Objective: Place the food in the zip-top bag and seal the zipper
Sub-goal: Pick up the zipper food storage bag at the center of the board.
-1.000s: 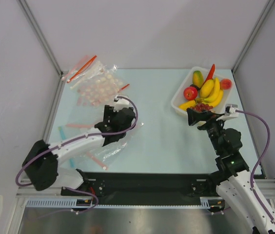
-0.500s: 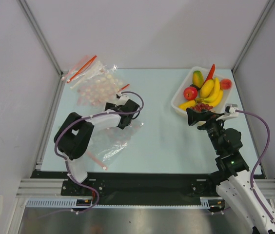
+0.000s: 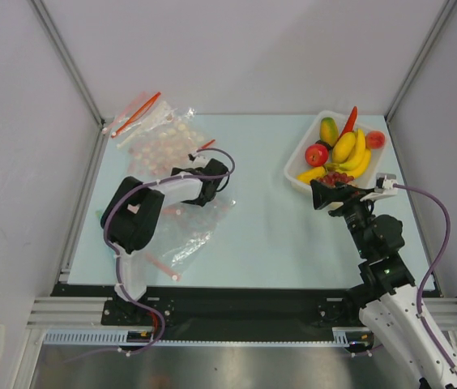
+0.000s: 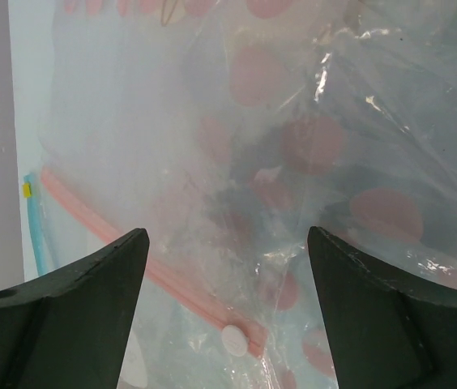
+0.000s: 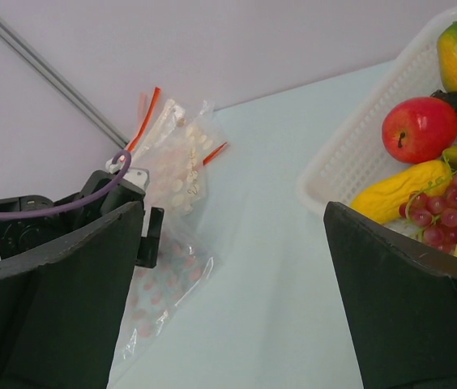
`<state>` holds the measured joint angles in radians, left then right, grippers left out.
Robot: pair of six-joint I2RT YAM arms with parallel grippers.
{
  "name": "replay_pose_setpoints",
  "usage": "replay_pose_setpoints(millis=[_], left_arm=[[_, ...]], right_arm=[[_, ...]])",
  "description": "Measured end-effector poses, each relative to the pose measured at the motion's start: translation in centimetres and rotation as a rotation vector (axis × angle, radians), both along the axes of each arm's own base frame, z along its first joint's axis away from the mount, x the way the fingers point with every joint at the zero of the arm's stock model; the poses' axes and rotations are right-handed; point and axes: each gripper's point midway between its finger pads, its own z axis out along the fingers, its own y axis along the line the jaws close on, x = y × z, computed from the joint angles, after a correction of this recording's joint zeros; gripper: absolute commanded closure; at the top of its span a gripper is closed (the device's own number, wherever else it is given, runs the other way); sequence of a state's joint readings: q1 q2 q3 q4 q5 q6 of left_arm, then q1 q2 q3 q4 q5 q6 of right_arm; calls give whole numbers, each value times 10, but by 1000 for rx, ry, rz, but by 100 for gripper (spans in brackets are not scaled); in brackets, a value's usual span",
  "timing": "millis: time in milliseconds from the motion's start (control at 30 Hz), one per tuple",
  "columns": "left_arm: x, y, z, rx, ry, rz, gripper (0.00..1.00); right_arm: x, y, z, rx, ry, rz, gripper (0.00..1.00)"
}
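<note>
The food lies in a white basket at the back right: yellow bananas, a red apple, a red chili, a mango, a peach and dark grapes. The crinkly clear zip-top bag lies flat at front left, its pink-red zipper near the table's front. My left gripper is open and empty just above the bag's far end. In the left wrist view, the left gripper is over a pink strip with a white slider; whose strip it is I cannot tell. My right gripper is open and empty beside the basket's near corner.
A pile of white-dotted bags with red strips lies at the back left. A pink-dotted bag lies under the clear one. A blue strip shows at the left. The right wrist view shows the apple, the grapes and the basket rim.
My left arm has folded up, its elbow swinging from the front left toward the bags. Its gripper has come down lower over the bags. The right arm has not moved.
</note>
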<state>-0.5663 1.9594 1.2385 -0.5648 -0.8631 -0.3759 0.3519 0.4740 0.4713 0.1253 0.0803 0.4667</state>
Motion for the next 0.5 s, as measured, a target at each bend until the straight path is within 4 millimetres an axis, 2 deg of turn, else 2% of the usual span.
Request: replay_pose_setpoints(millis=[167, 267, 300, 367, 400, 500], left_arm=[[2, 20, -1, -6, 5, 72, 21], [1, 36, -4, -24, 3, 126, 40], [-1, 39, -5, -27, 7, 133, 57], [-7, 46, -8, -42, 17, 146, 80], [-9, 48, -9, -50, 15, 148, 100], [-15, 49, -4, -77, 2, 138, 100]], right_arm=[[0, 0, 1, 1, -2, 0, 0], [0, 0, 1, 1, -2, 0, 0], [0, 0, 1, 1, -2, 0, 0], [0, 0, 1, 1, -2, 0, 0], [0, 0, 1, 1, -2, 0, 0], [0, 0, 1, 1, -3, 0, 0]])
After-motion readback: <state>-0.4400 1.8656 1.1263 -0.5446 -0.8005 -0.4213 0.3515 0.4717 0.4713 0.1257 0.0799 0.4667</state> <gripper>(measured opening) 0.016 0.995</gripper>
